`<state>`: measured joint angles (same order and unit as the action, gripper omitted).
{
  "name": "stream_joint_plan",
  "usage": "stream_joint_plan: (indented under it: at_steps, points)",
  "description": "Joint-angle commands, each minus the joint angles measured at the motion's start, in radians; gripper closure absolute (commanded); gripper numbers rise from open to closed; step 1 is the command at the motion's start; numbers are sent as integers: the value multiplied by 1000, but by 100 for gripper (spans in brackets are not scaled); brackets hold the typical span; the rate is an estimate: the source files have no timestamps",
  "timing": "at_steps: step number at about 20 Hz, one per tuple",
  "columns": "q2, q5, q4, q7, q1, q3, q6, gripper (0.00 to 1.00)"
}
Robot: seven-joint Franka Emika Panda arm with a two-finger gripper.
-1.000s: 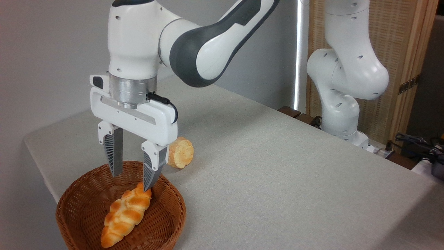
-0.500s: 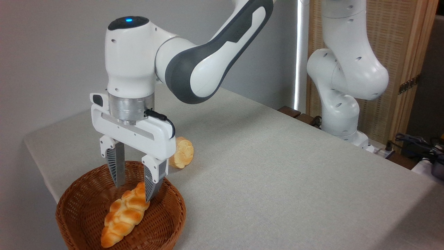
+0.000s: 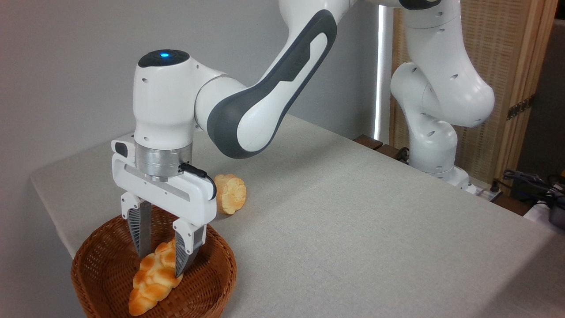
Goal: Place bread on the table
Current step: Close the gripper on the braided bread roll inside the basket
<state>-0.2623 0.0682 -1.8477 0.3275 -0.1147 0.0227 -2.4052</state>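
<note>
In the single fixed view, your pincer [image 3: 162, 263] sits at the lower left of the frame, lowered into the wicker basket [image 3: 207, 287] with its jaws spread apart, one on each side of the upper end of the bread [image 3: 152, 285]. The braided loaf lies in the basket, slanting from the pincer down toward the bottom edge of the frame; it is not yet lifted. You are at the grasp step: the fingers straddle the loaf but show no squeeze on it. Whether they touch the crust, you cannot tell from here. Next you need to close on the loaf, raise it clear of the basket rim, then carry it right to the bare grey counter [image 3: 353, 221]. A small round bun [image 3: 229, 193] rests on the counter just beyond the basket; set down away from it.
</note>
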Motion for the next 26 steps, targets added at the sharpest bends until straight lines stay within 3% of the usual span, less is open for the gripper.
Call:
stream_joint_plan:
  at_steps: [1, 5, 8, 9, 26]
  points:
    - [-17, -8, 10, -21, -5, 14, -31, 0]
    - [-15, -11, 8, -12, -5, 13, -31, 1]
    - [-14, -51, 8, -13, -5, 14, -29, 41]
    - [-12, -51, 8, -13, -5, 14, -29, 47]
    - [29, -50, 8, -24, 1, 2, -20, 44]
